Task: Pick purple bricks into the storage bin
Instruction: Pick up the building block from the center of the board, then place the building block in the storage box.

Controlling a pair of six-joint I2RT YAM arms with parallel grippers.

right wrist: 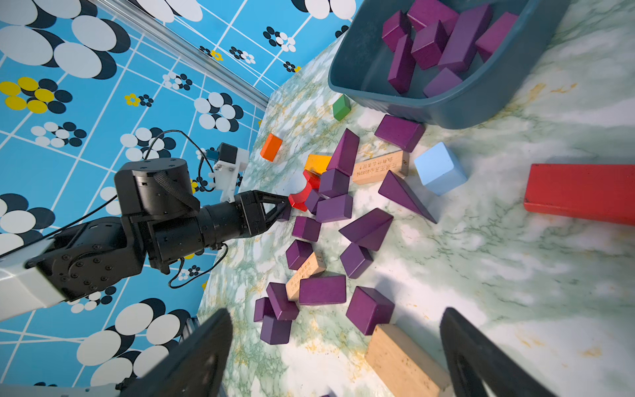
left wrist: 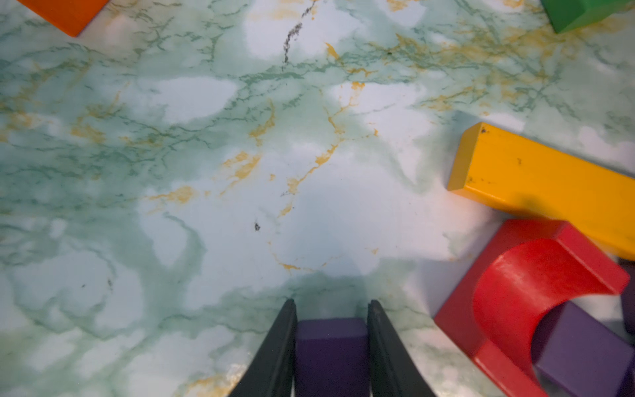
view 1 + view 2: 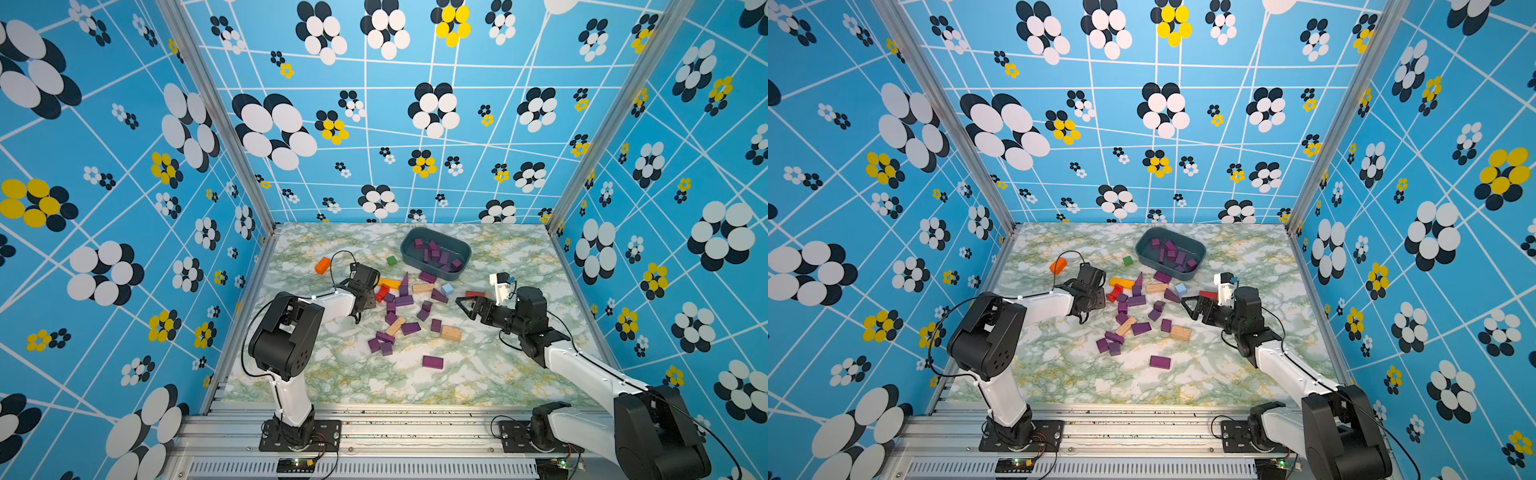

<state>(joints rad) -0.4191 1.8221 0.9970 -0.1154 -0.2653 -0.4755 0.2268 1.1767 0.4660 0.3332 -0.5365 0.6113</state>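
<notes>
Nearest, a lone purple brick [image 3: 432,362] lay on the tabletop [image 3: 498,374] at 6 o'clock of the scattered purple bricks [image 3: 404,301]. At that pile's 9 o'clock the left hand [image 2: 331,304] pinched a small purple brick [image 2: 331,354] beside a red arch [image 2: 515,275]. At 3 o'clock the right hand [image 3: 463,308] stood spread, holding nothing. Farthest, at 1 o'clock, the storage bin [image 3: 406,248] held several more.

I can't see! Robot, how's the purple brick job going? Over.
Left gripper shut on purple brick. Right gripper open, empty. Red arch close beside; storage bin holds several.
</notes>
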